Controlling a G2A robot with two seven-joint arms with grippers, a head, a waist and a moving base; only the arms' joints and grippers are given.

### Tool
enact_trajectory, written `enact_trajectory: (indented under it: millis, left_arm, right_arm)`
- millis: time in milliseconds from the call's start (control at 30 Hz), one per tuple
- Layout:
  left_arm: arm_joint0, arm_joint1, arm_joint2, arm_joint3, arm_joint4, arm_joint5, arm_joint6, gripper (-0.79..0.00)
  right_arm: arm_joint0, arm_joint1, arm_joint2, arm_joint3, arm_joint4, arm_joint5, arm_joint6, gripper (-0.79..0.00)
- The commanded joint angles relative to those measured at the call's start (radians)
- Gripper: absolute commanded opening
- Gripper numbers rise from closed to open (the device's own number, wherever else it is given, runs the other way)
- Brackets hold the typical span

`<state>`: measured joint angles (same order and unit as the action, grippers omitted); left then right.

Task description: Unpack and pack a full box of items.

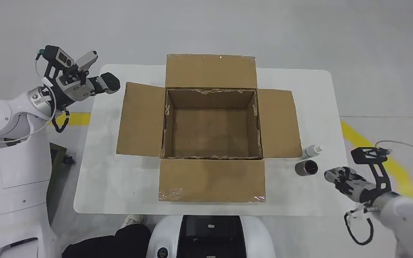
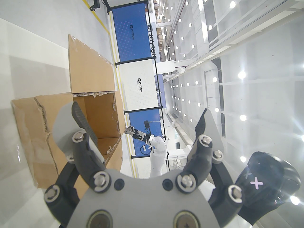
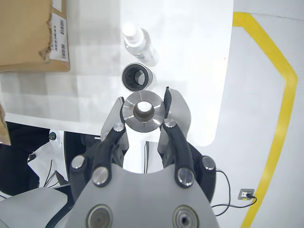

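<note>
**Fig. 1. Right jaws gripping a metal ring beside the open box**

I am holding the right jaws closed on a silver metal ring (image 3: 143, 111), over the right edge of the worktop (image 1: 310, 90), toward its near side. Just beyond the ring, a black cylinder (image 3: 137, 76) is resting on the worktop, and a small clear spray bottle (image 3: 140, 45) is standing just beside it. The cardboard box (image 1: 211, 126) is sitting mid-worktop with all four flaps spread. The left jaws are standing open, gripping nothing, off the far-left corner.

Top view looks down — all share box (image 1: 213, 71).
</note>
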<state>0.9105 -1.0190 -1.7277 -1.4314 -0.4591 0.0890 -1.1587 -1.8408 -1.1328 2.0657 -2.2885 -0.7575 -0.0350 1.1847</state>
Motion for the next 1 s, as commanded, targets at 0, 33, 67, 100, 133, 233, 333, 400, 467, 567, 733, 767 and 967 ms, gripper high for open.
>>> enact_trajectory:
  millis: [0,33,67,100,133,233,333,400,467,567,733,767,967]
  left_arm:
    - [0.0,0.0,0.0,0.0,0.0,0.0,0.0,0.0]
    - [0.0,0.0,0.0,0.0,0.0,0.0,0.0,0.0]
    - [0.0,0.0,0.0,0.0,0.0,0.0,0.0,0.0]
    - [0.0,0.0,0.0,0.0,0.0,0.0,0.0,0.0]
    - [0.0,0.0,0.0,0.0,0.0,0.0,0.0,0.0]
    - [0.0,0.0,0.0,0.0,0.0,0.0,0.0,0.0]
    - [0.0,0.0,0.0,0.0,0.0,0.0,0.0,0.0]
    - [0.0,0.0,0.0,0.0,0.0,0.0,0.0,0.0]
    - [0.0,0.0,0.0,0.0,0.0,0.0,0.0,0.0]
    - [0.0,0.0,0.0,0.0,0.0,0.0,0.0,0.0]
    - [0.0,0.0,0.0,0.0,0.0,0.0,0.0,0.0]
    - [0.0,0.0,0.0,0.0,0.0,0.0,0.0,0.0]
    - [0.0,0.0,0.0,0.0,0.0,0.0,0.0,0.0]
  right_arm:
    - [-0.009,-0.001,-0.01,0.022,-0.005,0.003,-0.022,-0.785]
    - [-0.012,-0.001,-0.016,0.034,-0.007,0.006,-0.032,-0.785]
    - [-0.015,0.0,-0.021,0.044,-0.015,0.007,-0.038,-0.785]
    - [-0.016,0.0,-0.028,0.052,-0.017,0.009,-0.046,-0.785]
    - [-0.018,0.0,-0.034,0.06,-0.022,0.012,-0.048,-0.785]
    - [-0.017,0.002,-0.057,0.079,-0.043,0.018,-0.046,-0.785]
    - [-0.015,0.002,-0.081,0.099,-0.05,0.028,-0.057,-0.785]
    - [-0.015,0.003,-0.094,0.109,-0.052,0.034,-0.064,-0.785]
    - [-0.013,0.003,-0.108,0.119,-0.051,0.04,-0.073,-0.785]
    - [-0.009,0.003,-0.132,0.131,-0.058,0.048,-0.079,-0.785]
    - [0.009,0.006,-0.176,0.155,-0.099,0.061,-0.071,-0.785]
    - [0.013,0.007,-0.185,0.159,-0.11,0.064,-0.068,-0.785]
    - [0.027,0.008,-0.213,0.176,-0.123,0.081,-0.078,-0.785]
